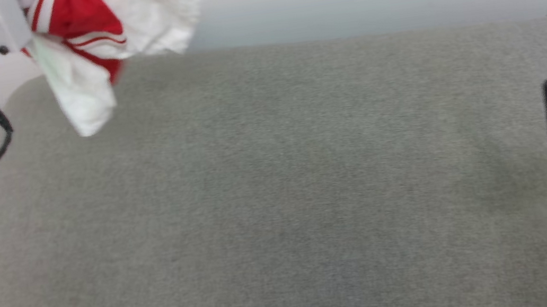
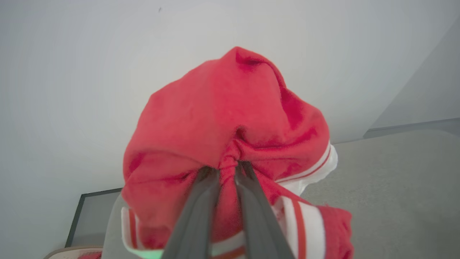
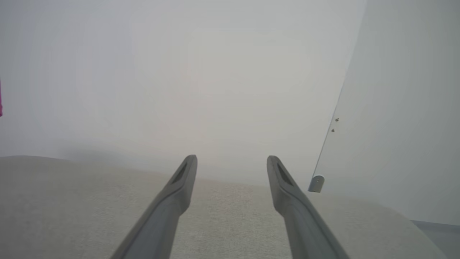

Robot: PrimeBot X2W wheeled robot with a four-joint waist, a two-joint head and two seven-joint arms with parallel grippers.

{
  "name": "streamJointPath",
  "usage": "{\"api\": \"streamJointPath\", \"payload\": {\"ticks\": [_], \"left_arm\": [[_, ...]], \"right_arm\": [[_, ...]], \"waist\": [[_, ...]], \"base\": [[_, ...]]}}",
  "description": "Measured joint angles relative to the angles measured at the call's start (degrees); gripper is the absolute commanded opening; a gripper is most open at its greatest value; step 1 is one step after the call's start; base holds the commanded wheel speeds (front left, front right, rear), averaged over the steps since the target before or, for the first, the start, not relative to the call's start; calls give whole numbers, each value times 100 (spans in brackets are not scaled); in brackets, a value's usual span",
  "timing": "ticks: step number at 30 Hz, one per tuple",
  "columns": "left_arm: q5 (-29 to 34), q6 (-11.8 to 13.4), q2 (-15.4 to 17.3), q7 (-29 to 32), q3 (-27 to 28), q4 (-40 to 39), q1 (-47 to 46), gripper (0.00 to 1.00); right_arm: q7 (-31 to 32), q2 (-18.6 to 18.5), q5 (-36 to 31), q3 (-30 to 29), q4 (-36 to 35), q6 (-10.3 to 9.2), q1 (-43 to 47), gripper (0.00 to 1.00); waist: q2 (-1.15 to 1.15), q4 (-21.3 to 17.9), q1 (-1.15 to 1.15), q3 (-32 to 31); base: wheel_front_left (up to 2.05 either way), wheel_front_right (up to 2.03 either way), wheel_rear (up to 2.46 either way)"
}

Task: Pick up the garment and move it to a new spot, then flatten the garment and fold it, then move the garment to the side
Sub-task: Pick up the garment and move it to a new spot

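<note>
My left pincer (image 2: 226,168) grasps a bunched fold of the shirt (image 2: 222,108), holding it clear of the table (image 1: 280,200) for relocation; my right pincer (image 3: 231,166) stands released.

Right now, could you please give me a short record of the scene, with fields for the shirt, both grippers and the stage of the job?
shirt: red and white shirt, bunched up, hanging from the left gripper
location: over the far left part of the grey surface
left gripper: left gripper shut on a pinch of red fabric
right gripper: right gripper open, holding nothing, over the right side of the surface
stage: picked up, not yet laid flat or folded
</note>
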Motion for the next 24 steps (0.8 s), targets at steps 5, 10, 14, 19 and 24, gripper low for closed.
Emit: {"api": "streamJointPath", "payload": {"ticks": [5, 10, 14, 19, 24], "left_arm": [[-79, 305, -53, 405, -103, -923, 264, 0], [-127, 657, -167, 753, -253, -1700, 535, 0], [-154, 899, -260, 1022, -436, -2146, 790, 0], [-204, 1195, -445, 1184, -638, -2525, 1235, 0], [-222, 1354, -500, 1310, -916, -2625, 1828, 0]], "right_arm": [[-49, 48, -120, -405, -43, 0, 29, 100], [-123, 133, -177, -726, -55, 0, 36, 100], [-194, 212, -178, -916, -21, 0, 34, 100], [-274, 297, -186, -994, 120, 0, 27, 100], [-386, 353, -220, -969, 337, 1, 16, 100]], "waist": [[0, -277, 0, 27], [0, -557, 0, 107], [0, -761, 0, 210], [0, -982, 0, 359], [0, -1188, 0, 485]], "base": [[0, 0, 0], [0, 0, 0], [0, 0, 0], [0, 0, 0], [0, 0, 0]]}}
